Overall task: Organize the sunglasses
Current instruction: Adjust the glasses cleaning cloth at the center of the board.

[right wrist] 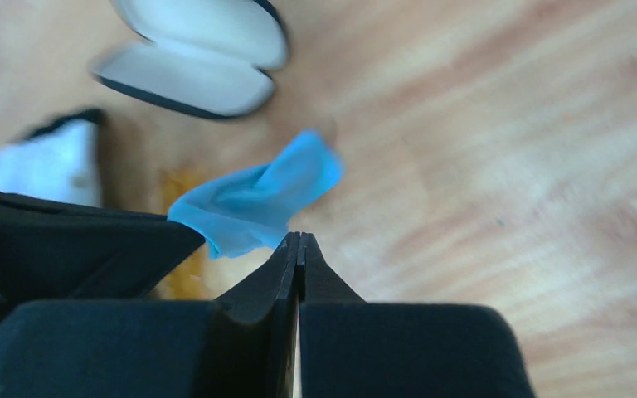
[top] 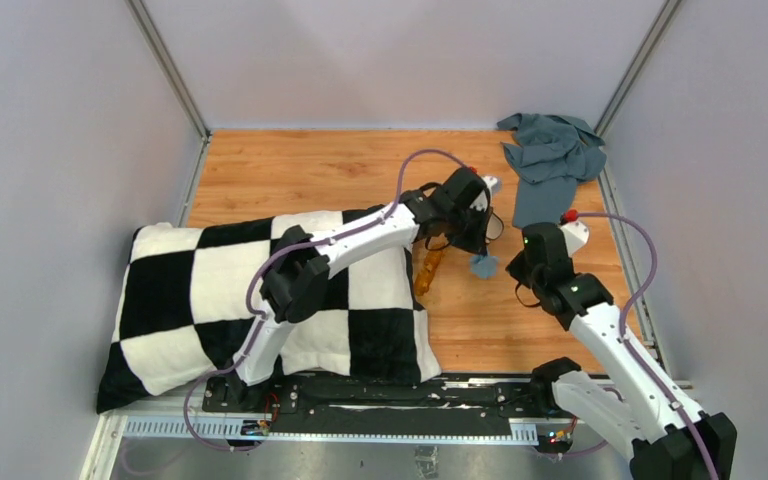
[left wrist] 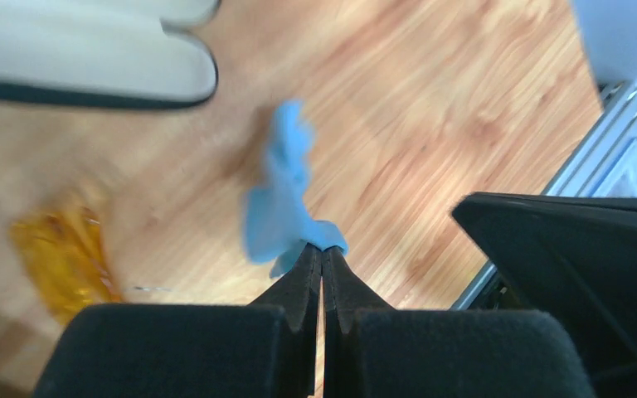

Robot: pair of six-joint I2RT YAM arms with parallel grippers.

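Observation:
The amber sunglasses lie folded on the wooden table beside the pillow's right edge. They show blurred in the left wrist view and partly in the right wrist view. My left gripper is shut on a corner of the small light-blue cloth, which hangs from its tips just right of the sunglasses. My right gripper is shut and empty, its tips close to the cloth. The open black case with beige lining lies beyond the cloth and also shows in the left wrist view.
A black-and-white checkered pillow covers the left half of the table. A crumpled grey cloth lies at the back right corner. Grey walls enclose the table on three sides.

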